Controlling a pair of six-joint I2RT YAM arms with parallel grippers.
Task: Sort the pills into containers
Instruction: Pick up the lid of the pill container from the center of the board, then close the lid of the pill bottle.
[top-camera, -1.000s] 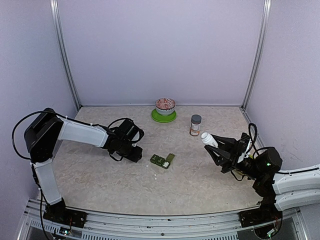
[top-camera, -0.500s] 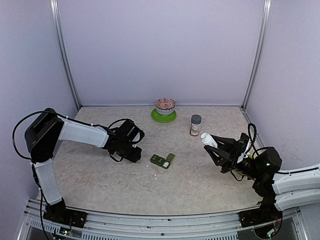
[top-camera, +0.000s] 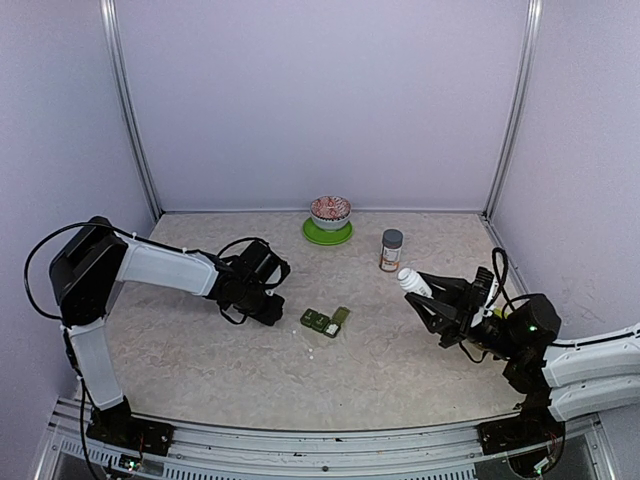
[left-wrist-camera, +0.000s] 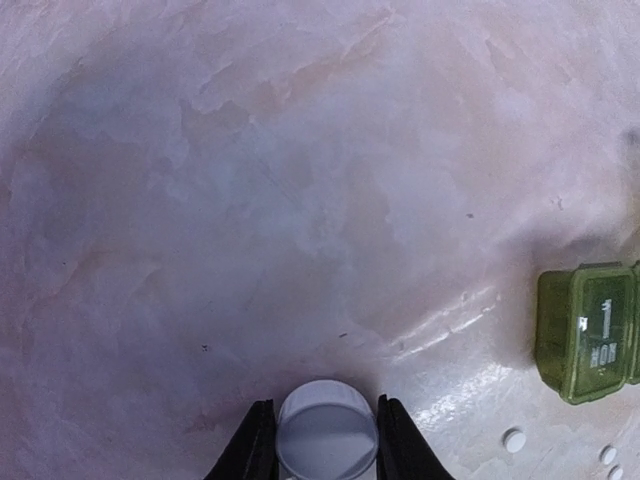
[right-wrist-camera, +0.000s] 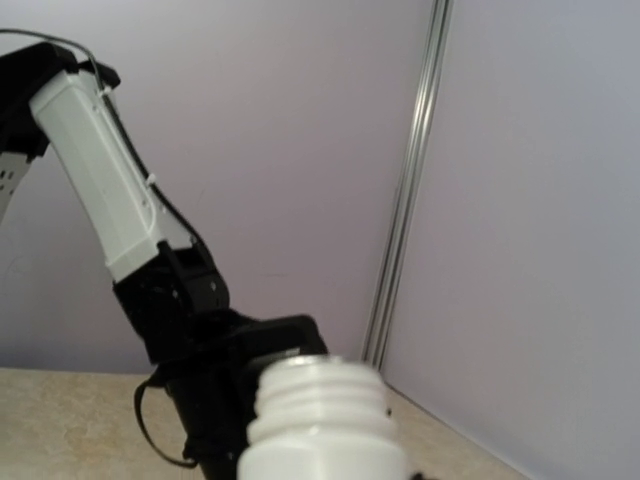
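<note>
the containers (top-camera: 325, 320) are one dark green strip of three joined compartments, lying on the bench (top-camera: 200, 370) with its long axis running roughly left to right, slightly slanted. it sits between the two hands. the left hand (top-camera: 268, 305) is just to the left of the strip and down at the bench. the right hand (top-camera: 432, 303) is well off to the strip's right and raised.

the left hand is narrow, its fingers (left-wrist-camera: 256, 445) pressed against both sides of one white cap (left-wrist-camera: 327, 437). the right hand is clamped on one white bottle (top-camera: 411, 280) with an open threaded neck, tilted so the mouth aims up and back toward the strip's side.

the pills (left-wrist-camera: 513, 439) lie loose on the bench just in front of the strip. the left wrist view shows three specks.

the left hand is nearer, but the cap occupies it, so the bottle probably has to travel leftward over the strip.

behind the strip stand one spice jar (top-camera: 391, 250) and one patterned bowl (top-camera: 330, 210) on a green plate (top-camera: 328, 237).
</note>
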